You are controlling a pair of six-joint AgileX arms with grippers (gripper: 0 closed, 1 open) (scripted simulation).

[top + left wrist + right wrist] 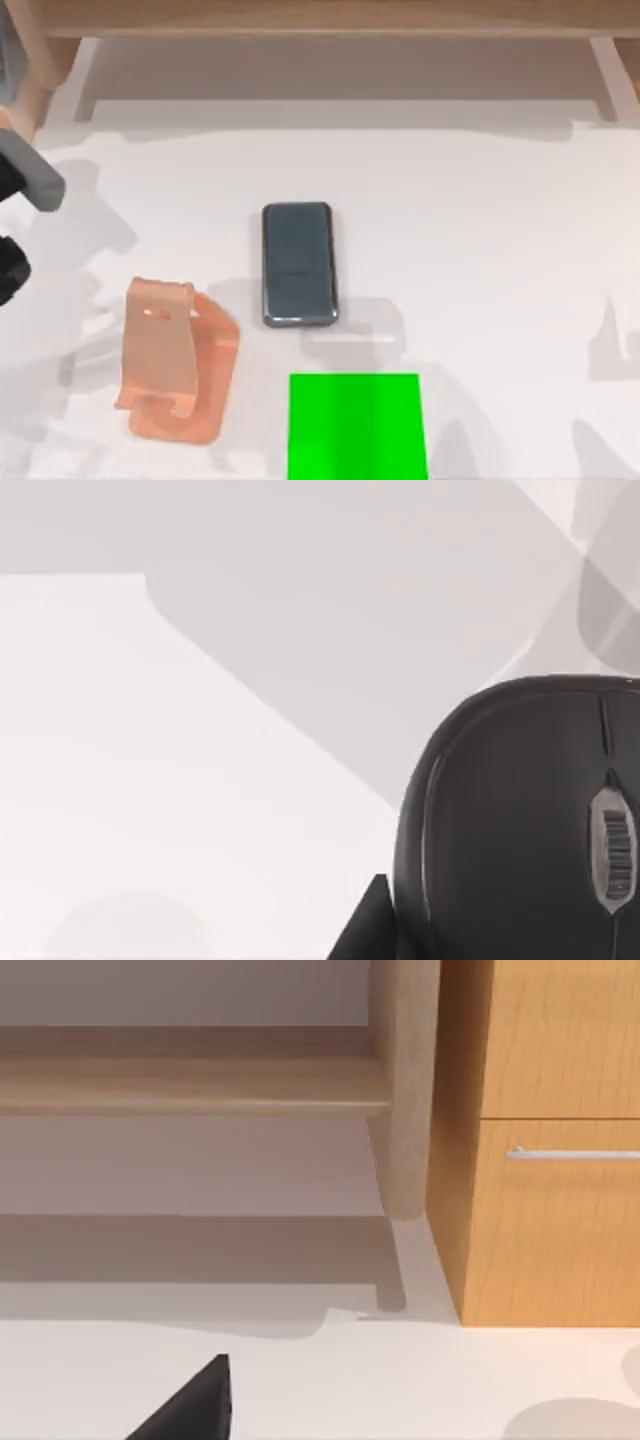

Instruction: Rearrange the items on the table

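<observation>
At the centre of the top view, the phone (299, 264) is seen lying flat on the table (480, 240), dark grey-blue and glossy, lengthwise up the frame. A pink stand (172, 360) is placed at lower left of it, a green patch (357, 425) just below. The left arm (25, 205) is cut off at the left edge. In the left wrist view, the black mouse (520, 830) is shown close up, scroll wheel visible; whether it is clamped cannot be told. In the right wrist view, a wooden shelf (200, 1080) and cabinet (550, 1140) are shown, with a dark fingertip (195, 1405).
</observation>
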